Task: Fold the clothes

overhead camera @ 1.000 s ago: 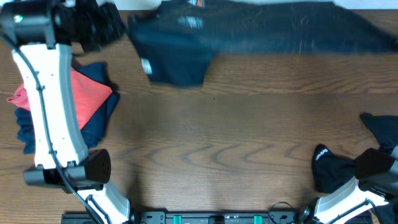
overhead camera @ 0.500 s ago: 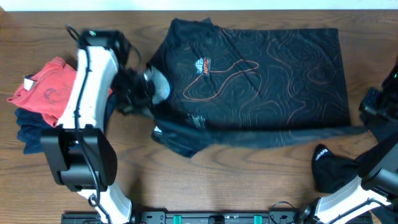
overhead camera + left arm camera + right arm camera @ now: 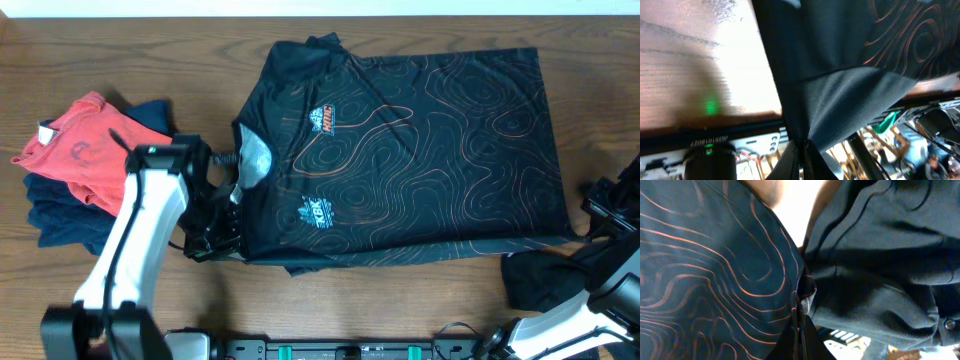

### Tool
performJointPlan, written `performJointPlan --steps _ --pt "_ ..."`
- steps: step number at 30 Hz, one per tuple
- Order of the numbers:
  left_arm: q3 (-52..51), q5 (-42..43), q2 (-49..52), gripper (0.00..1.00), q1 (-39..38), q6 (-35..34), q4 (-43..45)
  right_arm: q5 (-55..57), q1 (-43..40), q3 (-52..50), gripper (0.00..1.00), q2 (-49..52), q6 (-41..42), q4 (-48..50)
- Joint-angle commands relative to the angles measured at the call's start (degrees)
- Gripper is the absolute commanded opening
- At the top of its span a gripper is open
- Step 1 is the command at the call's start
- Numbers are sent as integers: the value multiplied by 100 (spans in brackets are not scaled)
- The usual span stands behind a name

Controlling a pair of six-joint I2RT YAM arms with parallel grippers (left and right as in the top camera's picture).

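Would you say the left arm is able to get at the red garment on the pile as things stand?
Probably yes, but not straight away: the red garment lies close beside the arm with nothing between, yet the left gripper is shut on the edge of the T-shirt.

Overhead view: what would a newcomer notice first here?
A black T-shirt with thin orange contour lines lies spread flat across the middle of the brown wooden table. The left gripper and right gripper are each shut on its near edge, one at each end. A crumpled pile of red and navy clothes sits at the table's left side.
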Motion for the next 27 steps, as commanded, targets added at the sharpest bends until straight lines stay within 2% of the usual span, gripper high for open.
performJointPlan --steps 1,9,13,18,23,27 --pt "-28 -68 -402 6 37 -125 415 -286 -11 -13 1 -225 44 190" --pt "-28 -68 -258 6 35 -876 2632 -813 332 -273 1 -223 39 1451" --pt "-28 -66 190 6 35 -1154 3272 -813 584 -468 1 -223 39 2142" --pt "-28 -68 822 6 35 -1152 4157 -809 813 -645 1 -223 39 2964" --pt "-28 -70 1226 6 37 -1152 4896 -811 837 -743 1 -223 87 3477" --pt "-28 -417 1353 6 37 -1204 5200 -811 837 -750 1 -223 87 3707"
